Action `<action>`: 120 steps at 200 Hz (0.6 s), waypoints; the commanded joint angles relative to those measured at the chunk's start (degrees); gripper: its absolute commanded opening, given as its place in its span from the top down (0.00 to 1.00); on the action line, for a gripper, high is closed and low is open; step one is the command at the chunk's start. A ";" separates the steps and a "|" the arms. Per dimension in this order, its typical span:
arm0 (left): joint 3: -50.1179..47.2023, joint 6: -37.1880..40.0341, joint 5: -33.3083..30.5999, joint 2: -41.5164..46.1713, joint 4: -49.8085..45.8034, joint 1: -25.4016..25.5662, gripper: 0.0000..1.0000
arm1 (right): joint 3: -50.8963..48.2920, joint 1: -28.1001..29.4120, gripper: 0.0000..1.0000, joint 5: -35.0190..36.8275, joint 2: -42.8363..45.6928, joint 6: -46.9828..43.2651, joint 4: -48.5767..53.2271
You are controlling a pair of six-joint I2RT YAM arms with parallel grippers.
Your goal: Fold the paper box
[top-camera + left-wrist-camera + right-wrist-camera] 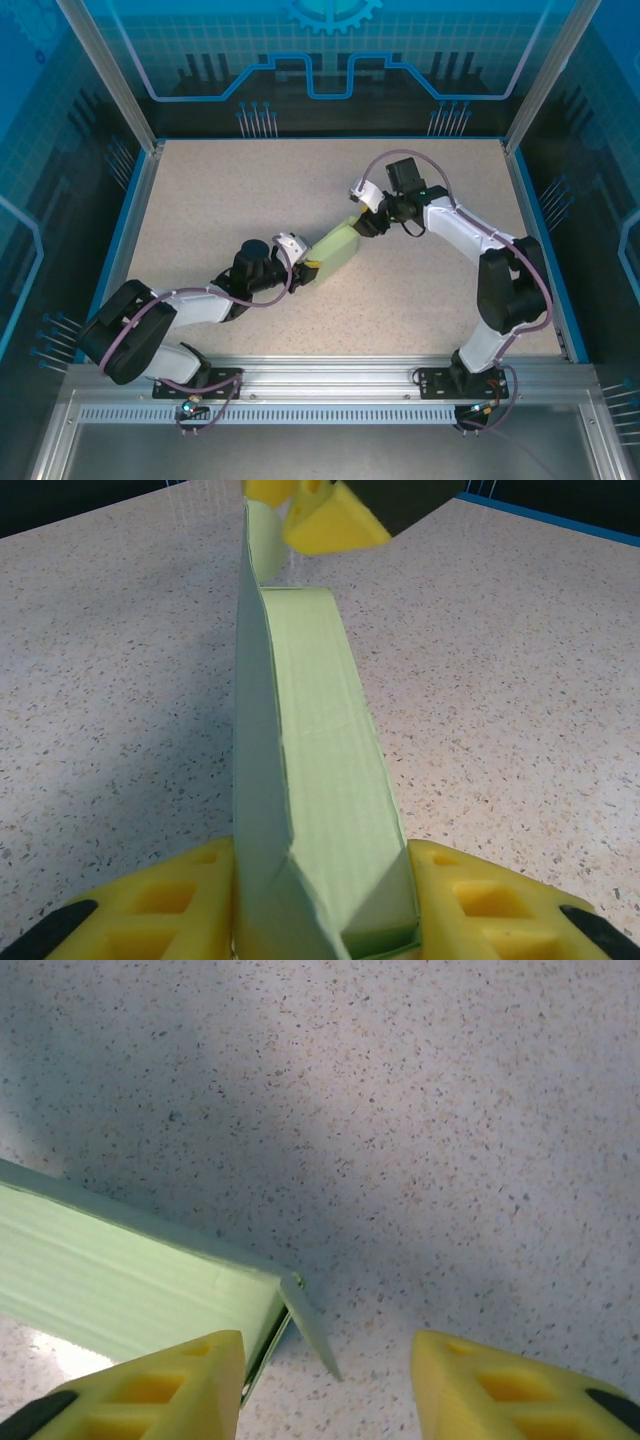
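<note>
Over the middle of the tabletop (220, 200), your left fingers (160, 905) clamp the near end of the paper box (338, 247); right fingers (500, 1385) stand apart around its end flap (312, 1335), so close gently, tucking it squarely

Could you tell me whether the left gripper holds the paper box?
Yes, the paper box sits clamped between the left gripper's yellow fingers.
</note>
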State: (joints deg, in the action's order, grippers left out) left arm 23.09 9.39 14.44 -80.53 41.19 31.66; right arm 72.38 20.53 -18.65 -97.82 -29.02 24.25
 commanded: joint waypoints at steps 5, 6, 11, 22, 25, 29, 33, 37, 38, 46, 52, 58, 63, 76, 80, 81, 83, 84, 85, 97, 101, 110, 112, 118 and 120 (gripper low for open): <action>0.36 0.06 1.74 0.98 1.45 -0.44 0.64 | 2.81 0.65 0.65 -1.63 -1.66 -1.55 2.38; 0.32 0.04 1.74 0.99 1.49 -0.41 0.64 | 2.92 0.69 0.66 -1.68 -1.71 -1.56 2.42; 0.33 0.03 1.66 0.92 1.49 -0.40 0.64 | 3.23 0.85 0.70 -1.71 -1.96 -1.66 2.85; 0.40 0.06 1.58 0.90 1.51 -0.40 0.64 | 3.73 1.08 0.76 -1.47 -2.23 -1.83 3.68; 0.39 0.04 1.57 0.90 1.50 -0.37 0.64 | 3.78 1.16 0.77 -1.27 -2.28 -1.83 3.82; 0.42 0.02 1.51 0.86 1.46 -0.40 0.64 | 3.74 1.32 0.78 -1.20 -2.31 -1.85 3.94; 0.46 -0.03 1.49 0.81 1.46 -0.42 0.64 | 3.66 1.43 0.80 -1.04 -2.36 -1.89 4.03; 0.53 0.01 1.40 0.73 1.50 -0.41 0.64 | 3.65 1.51 0.81 -0.97 -2.42 -1.87 4.17; 0.50 0.02 1.39 0.73 1.47 -0.43 0.64 | 3.65 1.52 0.82 -0.96 -2.44 -1.89 4.20; 0.49 -0.03 1.35 0.56 1.58 -0.45 0.64 | 3.60 1.65 0.84 -0.69 -2.46 -1.80 4.44; 0.46 -0.05 1.31 0.43 1.68 -0.42 0.64 | 3.56 1.84 0.86 -0.59 -2.46 -1.83 4.65; 0.47 -0.07 1.18 0.31 1.76 -0.45 0.64 | 3.48 2.01 0.88 -0.34 -2.46 -1.70 4.83; 0.51 -0.28 0.93 0.16 1.90 -0.41 0.64 | 3.32 2.18 0.89 -0.16 -2.34 -1.45 4.94; 0.64 -0.59 0.18 -0.19 2.03 -0.39 0.64 | 2.88 2.68 0.91 1.39 -1.92 -0.40 4.68; 0.67 -0.67 -0.10 -0.31 2.05 -0.38 0.63 | 2.74 2.90 0.91 2.00 -1.71 0.18 4.62; 0.65 -0.68 -0.15 -0.36 2.05 -0.37 0.63 | 2.71 2.96 0.91 2.20 -1.65 0.36 4.56; 0.73 -0.75 -0.36 -0.40 2.01 -0.37 0.63 | 2.64 3.05 0.91 2.68 -1.42 0.76 4.46; 0.73 -0.76 -0.41 -0.41 1.99 -0.42 0.63 | 2.57 3.08 0.92 2.89 -1.42 0.96 4.43; 0.77 -0.77 -0.48 -0.46 2.02 -0.39 0.63 | 2.58 3.14 0.92 3.08 -1.41 1.14 4.37; 0.76 -0.86 -1.24 -0.72 2.05 -0.40 0.63 | 2.50 3.83 0.92 6.41 -0.84 3.94 4.47; 0.73 -0.84 -1.45 -0.76 2.12 -0.41 0.63 | 2.59 4.19 0.92 8.01 -0.59 5.23 4.58; 0.64 -0.86 -1.94 -0.97 2.22 -0.43 0.63 | 2.61 5.00 0.92 11.16 -0.24 7.62 4.90; 0.64 -0.84 -1.95 -1.02 2.27 -0.39 0.63 | 2.73 5.30 0.92 12.20 -0.12 8.58 5.19; 0.66 -0.87 -2.16 -1.11 2.29 -0.40 0.63 | 2.98 5.83 0.92 13.80 0.08 10.09 5.76; 0.64 -0.86 -2.14 -1.18 2.31 -0.42 0.63 | 3.10 6.07 0.92 14.72 0.13 11.16 6.14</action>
State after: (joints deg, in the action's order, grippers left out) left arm 23.09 8.95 13.72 -80.73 41.41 31.66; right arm 74.59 24.05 -13.13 -98.96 -25.96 26.98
